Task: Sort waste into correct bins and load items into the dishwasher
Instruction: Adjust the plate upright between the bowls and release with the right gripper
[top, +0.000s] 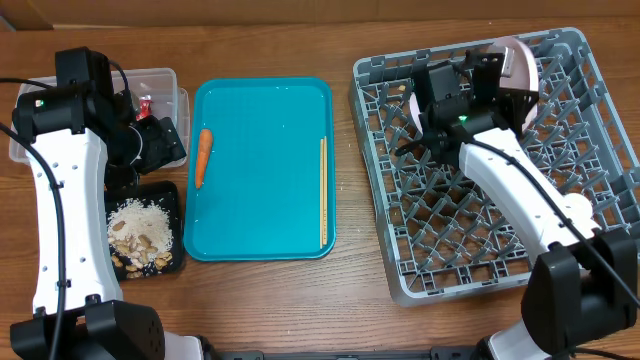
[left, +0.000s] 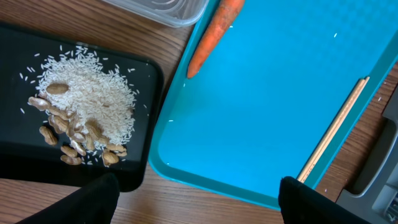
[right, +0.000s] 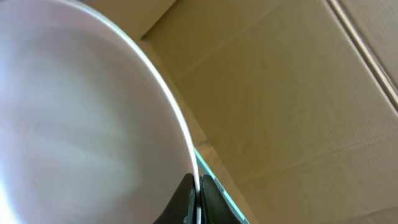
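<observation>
Risk: bowl (right: 81, 124) may slip onto rack (top: 600, 120). Cause: right gripper (right: 198, 186) pinches only its rim; left gripper (left: 199, 199) spread, empty.

A pink bowl (top: 520, 60) stands on edge in grey rack (top: 600, 120); carrot (top: 202, 157) lies apart from chopsticks (top: 322, 192).

Brown wooden tabletop (top: 343, 150), overhead view. Four containers rest directly on it. At the far left stands a clear rectangular plastic tub (top: 175, 95); just in front of it lies a shallow black rectangular tray (top: 172, 190). A bright teal plastic serving tray (top: 265, 170) lies at centre, just beside the black tray. A large square grey plastic dish rack (top: 600, 120) occupies the right side, slightly askew.
</observation>
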